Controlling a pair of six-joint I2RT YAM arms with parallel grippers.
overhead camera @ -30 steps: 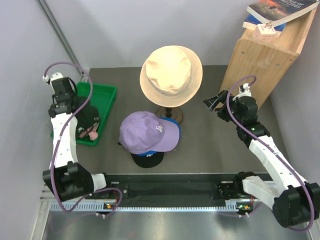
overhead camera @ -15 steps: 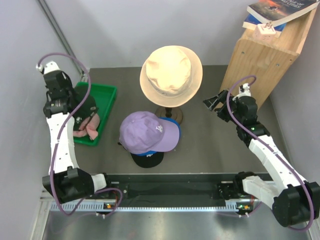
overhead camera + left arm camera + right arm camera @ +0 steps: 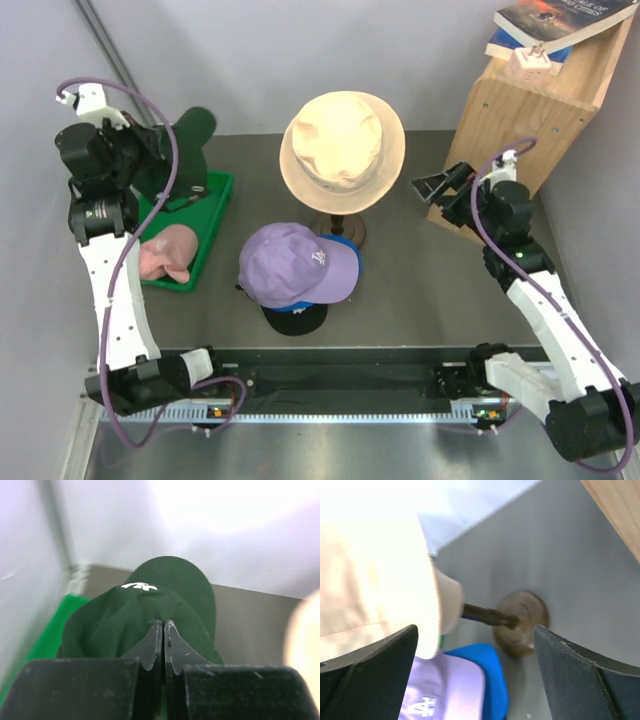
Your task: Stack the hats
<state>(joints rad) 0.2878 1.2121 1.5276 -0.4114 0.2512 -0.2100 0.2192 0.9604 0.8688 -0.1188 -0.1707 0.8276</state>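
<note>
Patience: left gripper (image 3: 163, 626) pinched on the dark green cap (image 3: 150, 597), I'd carry it level and settle it squarely onto the lavender cap (image 3: 295, 262); right gripper (image 3: 437, 188) gapes wide.

Top camera looks down from six o'clock; wrist cameras sit close, sharing its green cap (image 3: 145, 610) and hat stand (image 3: 522, 622).
</note>
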